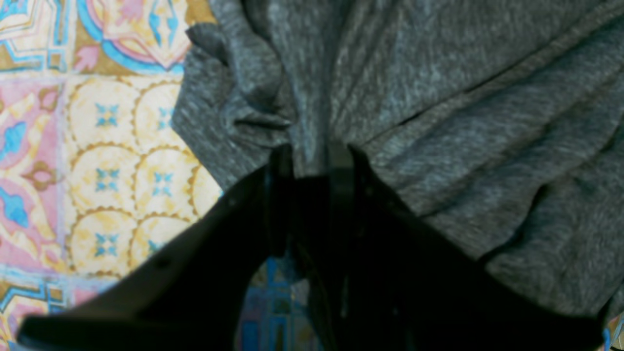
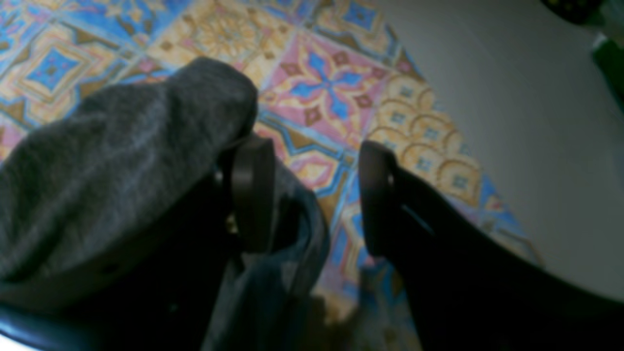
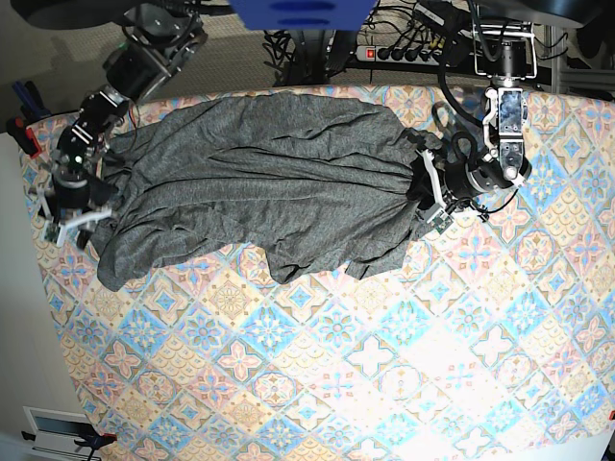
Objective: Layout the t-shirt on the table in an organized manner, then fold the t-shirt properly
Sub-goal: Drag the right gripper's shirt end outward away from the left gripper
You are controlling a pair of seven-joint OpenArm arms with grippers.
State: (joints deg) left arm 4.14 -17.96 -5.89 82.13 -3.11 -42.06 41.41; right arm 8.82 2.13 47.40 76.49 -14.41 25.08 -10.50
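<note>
The dark grey t-shirt (image 3: 259,182) lies stretched out and wrinkled across the far half of the patterned table (image 3: 365,365). My left gripper (image 3: 429,195) is at the shirt's right end. In the left wrist view its jaws (image 1: 312,161) are pinched together on a bunched fold of the grey t-shirt (image 1: 438,97). My right gripper (image 3: 70,219) sits at the shirt's left end, near the table's edge. In the right wrist view it (image 2: 314,195) stands open, with the t-shirt (image 2: 122,146) draped over the outside of one finger (image 2: 251,190) and both t-shirt and tablecloth showing in the gap.
The table's left edge (image 3: 48,279) runs close to my right gripper, with pale floor (image 2: 512,122) beyond it. Cables and a power strip (image 3: 399,48) lie behind the far edge. The near half of the table shows only its tile pattern.
</note>
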